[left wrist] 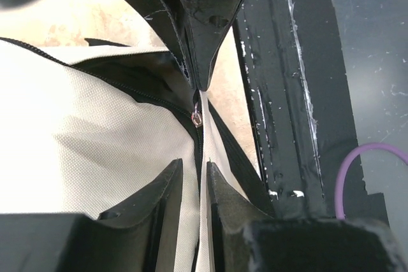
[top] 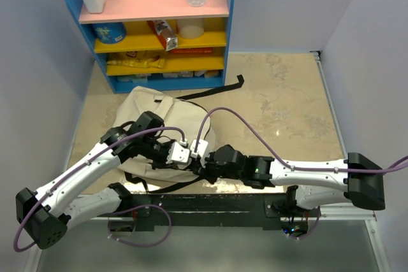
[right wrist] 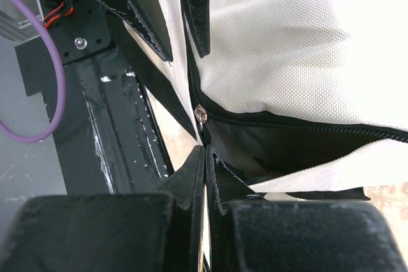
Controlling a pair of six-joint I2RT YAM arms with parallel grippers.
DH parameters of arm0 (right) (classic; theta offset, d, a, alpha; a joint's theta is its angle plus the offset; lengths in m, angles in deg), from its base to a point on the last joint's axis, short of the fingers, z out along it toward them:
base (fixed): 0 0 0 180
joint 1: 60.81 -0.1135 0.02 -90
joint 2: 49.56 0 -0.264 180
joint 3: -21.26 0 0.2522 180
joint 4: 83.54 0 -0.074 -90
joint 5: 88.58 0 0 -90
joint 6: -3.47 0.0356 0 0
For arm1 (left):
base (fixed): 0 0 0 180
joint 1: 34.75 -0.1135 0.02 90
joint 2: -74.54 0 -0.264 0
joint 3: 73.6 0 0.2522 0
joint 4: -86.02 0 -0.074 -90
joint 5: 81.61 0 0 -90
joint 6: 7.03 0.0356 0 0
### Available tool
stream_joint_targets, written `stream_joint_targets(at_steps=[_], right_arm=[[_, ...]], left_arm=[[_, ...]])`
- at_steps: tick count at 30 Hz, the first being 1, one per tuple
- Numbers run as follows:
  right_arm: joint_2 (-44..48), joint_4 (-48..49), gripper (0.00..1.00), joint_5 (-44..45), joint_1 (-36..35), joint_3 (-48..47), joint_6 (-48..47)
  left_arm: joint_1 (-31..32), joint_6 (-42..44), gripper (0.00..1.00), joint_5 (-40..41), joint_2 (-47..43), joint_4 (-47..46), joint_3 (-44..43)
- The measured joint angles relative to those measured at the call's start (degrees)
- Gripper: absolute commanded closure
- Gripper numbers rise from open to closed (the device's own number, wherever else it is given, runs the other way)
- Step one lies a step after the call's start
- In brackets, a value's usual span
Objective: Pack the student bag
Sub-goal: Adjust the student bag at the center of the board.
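Two sets of fingers meet tip to tip at the near edge of the student bag (top: 153, 116). The bag lies flat on the tabletop (top: 287, 106) and spreads away beyond the fingers and to their left.

The left fingers (left wrist: 194, 173) stand only a little apart. A raised fold of the cream fabric, next to the black zipper line, stands between them, but they have not closed on it yet. Just ahead of their tips sits the small metal zipper pull (left wrist: 197, 118), at the end of the zipper (right wrist: 287, 121). From the pull onward the zipper is parted, and the dark lining (right wrist: 287, 141) shows in the gap.

On the other side of the pull, the right fingers (right wrist: 204, 157) are pressed fully together, with their tips very near the pull. Whether they pinch its tab I cannot tell.

Further to the right of the right fingers, and well beyond them, a loose black strap (top: 237, 82) of the bag ends on the marbled tabletop.
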Motion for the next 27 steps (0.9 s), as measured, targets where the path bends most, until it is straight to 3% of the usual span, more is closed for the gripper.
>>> stream_joint_targets(at_steps=[3,7,13,17,22,27], right_arm=[[0.15,-0.37,0.81,0.20,-0.52,0.00,0.63],[0.15,-0.17,0.76,0.15,-1.33,0.33,1.49],[0.13,3.43,0.83,4.90,-5.20,3.82,1.51],[-0.42,9.11,0.84,16.33,-10.97,8.20,1.92],[-6.40,16.50,0.83,28.76,-16.74,11.04,3.13],[-12.81,21.46,0.83,33.99,-17.44,11.06,5.09]], left_arm=[[0.13,0.20,0.75,-0.61,0.17,-0.13,0.13],[0.20,0.24,0.82,-1.05,0.55,-0.31,0.15],[-0.13,-1.73,0.83,0.70,2.67,-1.75,0.09],[-0.15,-1.92,0.83,0.15,5.22,-1.57,-0.28],[-0.15,-0.02,0.81,-1.84,7.15,0.76,-2.97],[0.17,1.53,0.79,-4.26,8.37,3.67,-7.85]])
